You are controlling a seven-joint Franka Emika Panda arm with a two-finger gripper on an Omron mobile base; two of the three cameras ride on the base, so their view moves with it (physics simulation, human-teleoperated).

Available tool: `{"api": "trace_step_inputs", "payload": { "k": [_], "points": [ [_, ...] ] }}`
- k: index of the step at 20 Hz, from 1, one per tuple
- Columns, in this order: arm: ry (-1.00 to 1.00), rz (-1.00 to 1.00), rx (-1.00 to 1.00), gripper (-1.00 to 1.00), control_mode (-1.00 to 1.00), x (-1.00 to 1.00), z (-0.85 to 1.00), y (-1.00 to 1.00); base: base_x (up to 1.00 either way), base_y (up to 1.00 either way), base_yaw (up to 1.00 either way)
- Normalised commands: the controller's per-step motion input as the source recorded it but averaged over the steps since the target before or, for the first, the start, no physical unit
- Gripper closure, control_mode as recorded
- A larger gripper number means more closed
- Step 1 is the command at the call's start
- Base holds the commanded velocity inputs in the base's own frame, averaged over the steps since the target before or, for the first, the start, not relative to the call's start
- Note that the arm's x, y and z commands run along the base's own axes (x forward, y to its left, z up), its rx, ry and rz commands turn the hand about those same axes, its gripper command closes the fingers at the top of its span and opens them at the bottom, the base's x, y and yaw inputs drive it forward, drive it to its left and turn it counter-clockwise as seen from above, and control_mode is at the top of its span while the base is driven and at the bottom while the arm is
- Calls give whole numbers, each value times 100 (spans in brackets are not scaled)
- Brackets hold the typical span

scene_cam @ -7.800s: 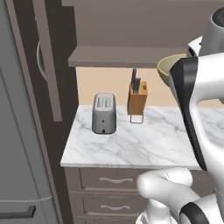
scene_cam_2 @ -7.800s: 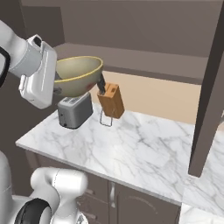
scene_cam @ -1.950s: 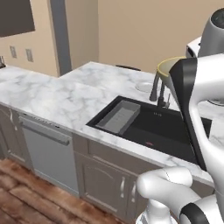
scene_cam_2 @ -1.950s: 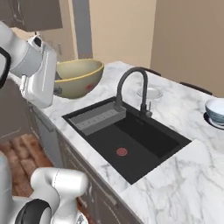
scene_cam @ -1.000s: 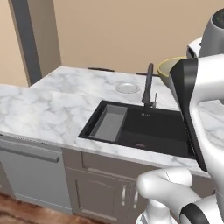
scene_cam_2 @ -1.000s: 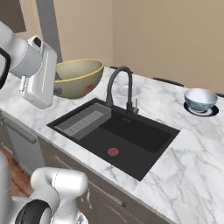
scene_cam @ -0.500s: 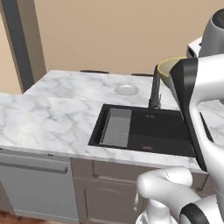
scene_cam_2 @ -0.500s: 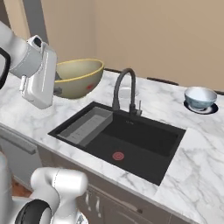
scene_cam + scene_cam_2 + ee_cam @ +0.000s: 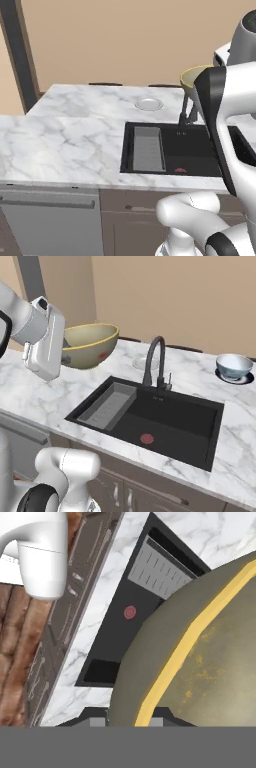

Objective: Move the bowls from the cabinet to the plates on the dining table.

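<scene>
**Olive bowl carried by its rim, one plate left to fill**

The gripper (image 9: 64,358) is clamped on the rim of the olive-tan bowl (image 9: 89,344), so the bowl is carried out to one side of the hand, upright, in the air above the marble top beside the sink (image 9: 150,421). In the hand view the finger tips can't really be made out, since the bowl's wall and yellowish rim sit right over them.

As for handling: the bowl looks rigid and glazed, so it's probably slick and fairly heavy for a thin pinch. With the grip taken at one edge, the weight hangs off to the side, so some tipping or slipping could be expected if it's swung fast. The rim is likely the only sensible place to take hold, as the body looks too wide for the jaws.

Further out, the faucet (image 9: 154,358) stands at the back of the sink, and the pale plate (image 9: 149,104) lies bare on the dining table (image 9: 70,130) just behind it. The white and blue bowl (image 9: 234,366) is already set on the black-rimmed plate (image 9: 246,379), far along the top.
</scene>
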Motion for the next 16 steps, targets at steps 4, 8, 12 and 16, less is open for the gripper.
{"api": "trace_step_inputs", "payload": {
  "k": [4, 8, 12, 16],
  "points": [
    [0, 0, 0, 100, 100, 0, 0, 0, 0, 62, -24],
    [0, 0, 0, 100, 100, 0, 0, 0, 0, 64, -23],
    [0, 0, 0, 100, 100, 0, 0, 0, 0, 65, -23],
    [0, 0, 0, 100, 100, 0, 0, 0, 1, 63, -24]
  ]
}}
